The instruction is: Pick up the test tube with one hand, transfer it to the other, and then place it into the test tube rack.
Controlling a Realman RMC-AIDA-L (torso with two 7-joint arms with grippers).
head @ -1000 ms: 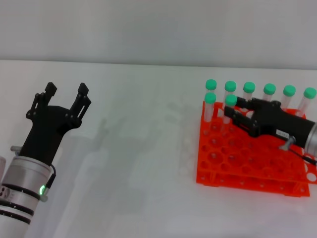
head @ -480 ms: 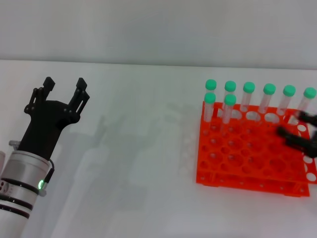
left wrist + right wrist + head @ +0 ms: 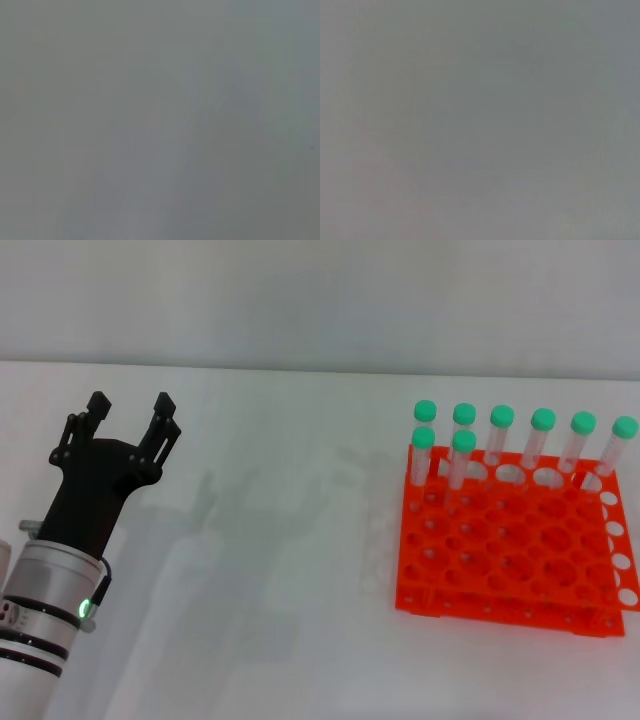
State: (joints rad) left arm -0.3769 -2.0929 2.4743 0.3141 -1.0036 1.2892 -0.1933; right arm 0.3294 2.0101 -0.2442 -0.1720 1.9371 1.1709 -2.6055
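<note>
Eight green-capped tubes stand in the orange rack [image 3: 510,540] at three o'clock on the tabletop [image 3: 290,540]; the front-row tube [image 3: 461,460] looks newly placed, so the task seems complete. The left claw [image 3: 128,418] at nine o'clock gapes wide, empty. The right claw is out of sight.

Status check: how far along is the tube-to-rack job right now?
Looks finished. Eight clear green-capped test tubes stand in the bright orange plastic rack: six along the back row, two in the second row, including the test tube at that row's inner spot. Nothing is in hand: the black left gripper hovers open and empty over the white table, and the right gripper is out of view. No loose tube shows.
</note>
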